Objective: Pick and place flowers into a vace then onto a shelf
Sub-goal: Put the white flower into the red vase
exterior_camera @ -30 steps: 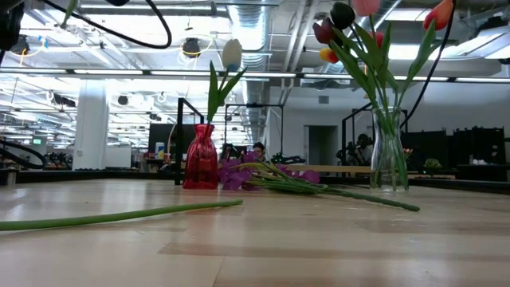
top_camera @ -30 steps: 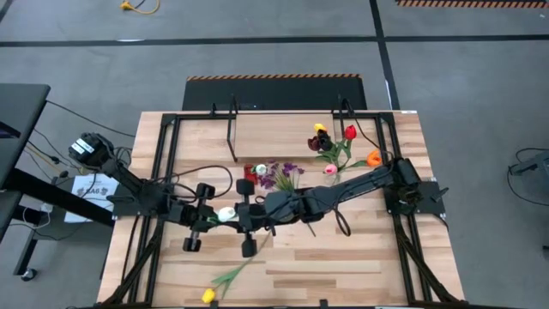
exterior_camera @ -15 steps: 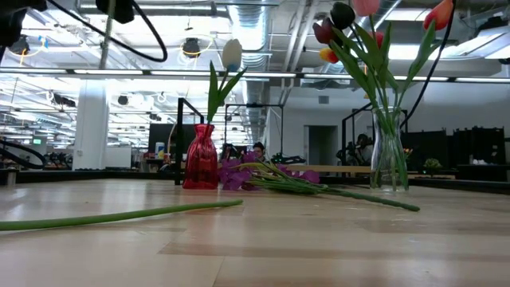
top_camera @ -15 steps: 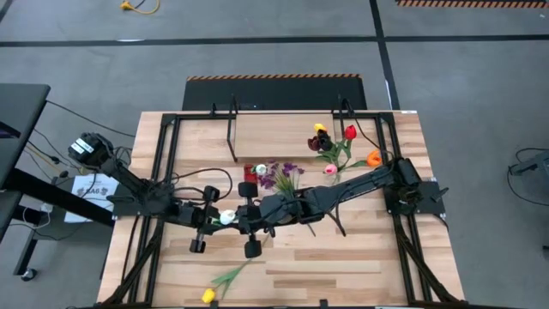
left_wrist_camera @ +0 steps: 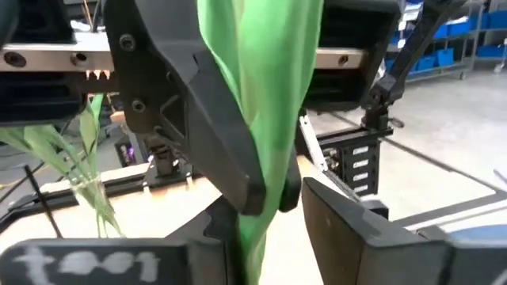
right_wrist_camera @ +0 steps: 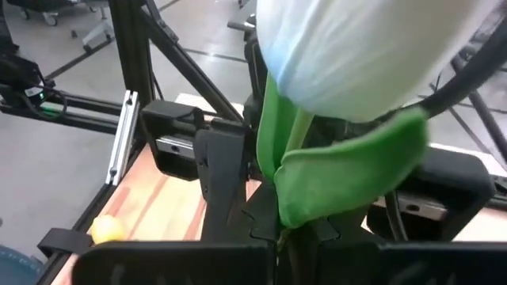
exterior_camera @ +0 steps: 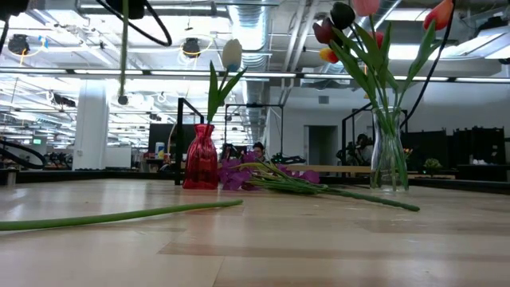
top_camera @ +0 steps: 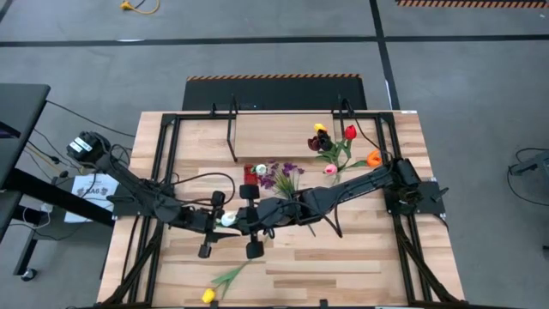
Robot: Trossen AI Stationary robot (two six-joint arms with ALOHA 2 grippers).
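Both arms meet mid-table; right hand (top_camera: 243, 220) grips white tulip (top_camera: 228, 219).

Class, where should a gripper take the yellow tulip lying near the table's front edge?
Its green stem, mid-length, from straight above with jaws across it: the yellow tulip lies flat on the table, stem leafy, bloom soft.

Both arms are matte black, built of slim jointed links with thicker cylindrical housings at the joints and thin black cables looping alongside. The left tool (top_camera: 216, 224) and right tool (top_camera: 244, 220) have blocky, angular black fingers (left_wrist_camera: 222, 134) dotted with small round screw heads.
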